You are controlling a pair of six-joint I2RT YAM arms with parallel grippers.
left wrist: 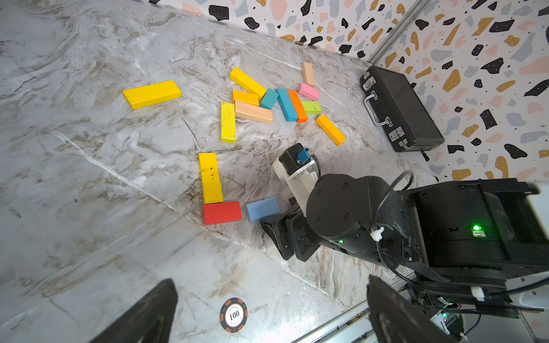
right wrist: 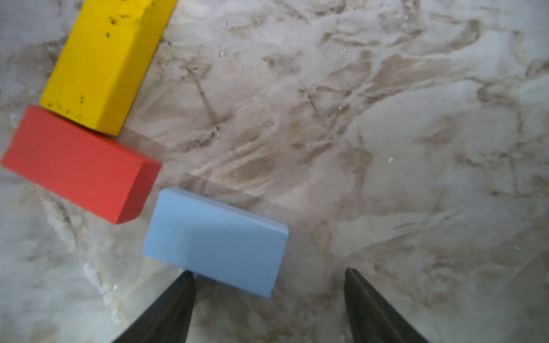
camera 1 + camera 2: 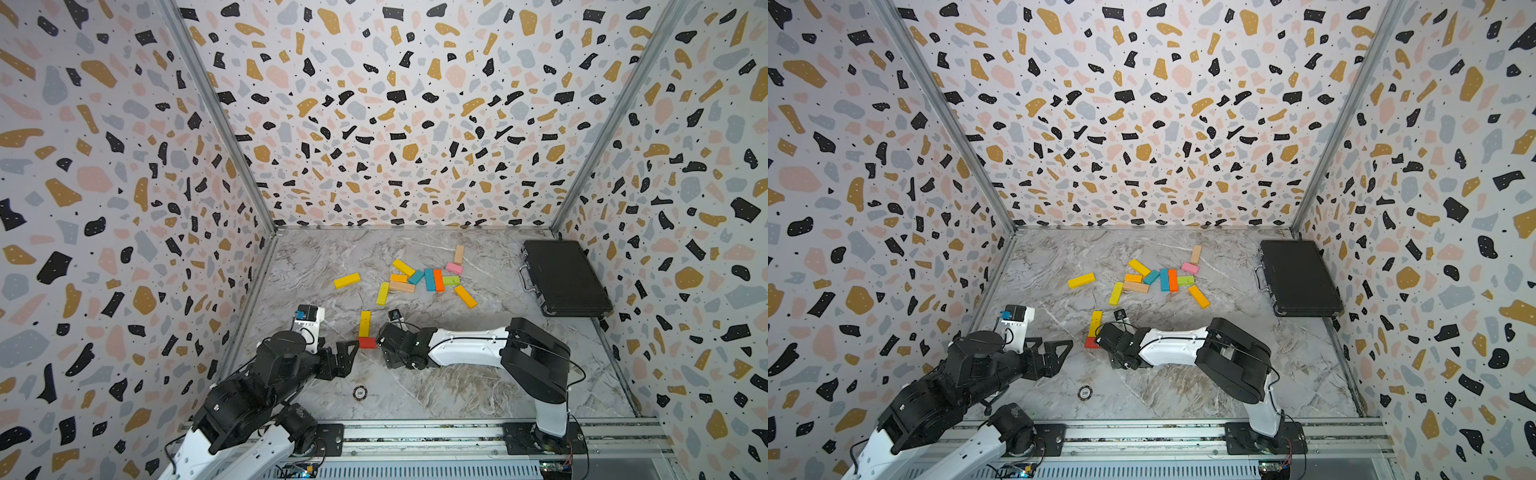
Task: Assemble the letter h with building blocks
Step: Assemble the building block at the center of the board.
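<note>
Terrazzo-patterned walls close in three sides of a grey, marble-look table. A closed black case lies along the table's right edge, toward the far right corner. A round disc marked 100 sits near the front edge. Most building blocks lie scattered around the table's middle, toward the far edge. Nearer the front, a long yellow block meets a red block end to side, making an L. A blue block lies just beside the red one, with a small gap between them. The right fingers stand apart and grip nothing, with one tip at the blue block's edge. The left fingers are spread wide and empty, near the red block on its left-edge side.
</note>
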